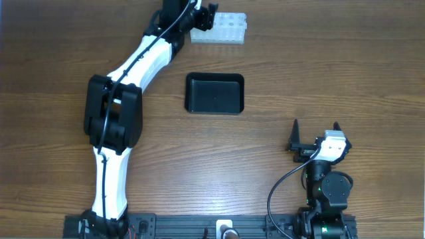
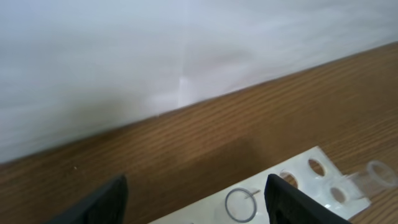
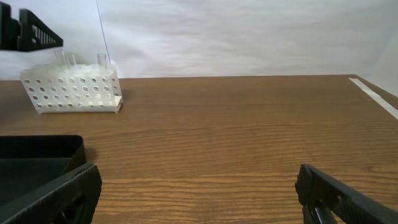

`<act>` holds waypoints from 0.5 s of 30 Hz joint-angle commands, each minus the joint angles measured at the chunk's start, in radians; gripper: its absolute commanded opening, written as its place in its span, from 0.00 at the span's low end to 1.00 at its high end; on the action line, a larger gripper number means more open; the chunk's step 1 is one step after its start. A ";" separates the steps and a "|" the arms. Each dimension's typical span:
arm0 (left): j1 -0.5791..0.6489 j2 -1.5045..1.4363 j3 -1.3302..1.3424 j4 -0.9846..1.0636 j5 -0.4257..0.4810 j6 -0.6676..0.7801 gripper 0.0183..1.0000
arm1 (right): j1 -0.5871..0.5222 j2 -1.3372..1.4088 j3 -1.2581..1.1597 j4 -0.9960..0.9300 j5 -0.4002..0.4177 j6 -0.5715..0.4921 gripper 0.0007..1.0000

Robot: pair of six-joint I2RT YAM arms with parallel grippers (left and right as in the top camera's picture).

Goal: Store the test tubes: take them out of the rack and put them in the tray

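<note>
Stretching fully forward, the left arm poises the left gripper (image 1: 207, 18) over the white perforated plastic rack (image 1: 222, 31), fingers spread and empty; seemingly clear test tubes (image 2: 373, 175) stand inside. Folded by its base, the right gripper (image 1: 315, 129) gapes, near the black rectangular tray (image 1: 188, 93).

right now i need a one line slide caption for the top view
Left gripper open over the white rack, black tray empty at centre, right gripper open near its base.
</note>
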 commanded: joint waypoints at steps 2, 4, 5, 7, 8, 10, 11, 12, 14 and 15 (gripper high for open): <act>-0.013 0.026 0.023 0.012 0.009 0.017 0.68 | -0.006 -0.010 -0.006 -0.005 -0.004 0.003 0.99; -0.018 0.026 0.023 0.013 0.008 0.018 0.68 | -0.006 -0.010 -0.006 -0.005 -0.004 0.003 0.99; -0.018 0.027 0.023 0.013 0.008 0.018 0.68 | -0.006 -0.010 -0.006 -0.005 -0.004 0.003 0.99; -0.020 0.028 0.023 0.014 0.005 0.018 0.68 | -0.006 -0.010 -0.006 -0.005 -0.004 0.003 0.99; -0.020 0.029 0.023 0.015 0.005 0.018 0.67 | -0.006 -0.010 -0.006 -0.005 -0.004 0.003 0.99; -0.019 0.032 0.023 0.016 0.001 0.018 0.66 | -0.006 -0.010 -0.006 -0.005 -0.004 0.003 0.99; -0.020 0.034 0.023 0.021 -0.004 0.018 0.65 | -0.006 -0.010 -0.006 -0.005 -0.004 0.003 0.99; -0.020 0.038 0.023 0.029 -0.010 0.018 0.65 | -0.006 -0.010 -0.006 -0.005 -0.004 0.003 0.99; -0.020 0.047 0.023 0.047 -0.014 0.018 0.63 | -0.006 -0.010 -0.006 -0.005 -0.004 0.003 0.99; -0.020 0.050 0.023 0.052 -0.014 0.018 0.63 | -0.006 -0.010 -0.006 -0.005 -0.004 0.003 0.99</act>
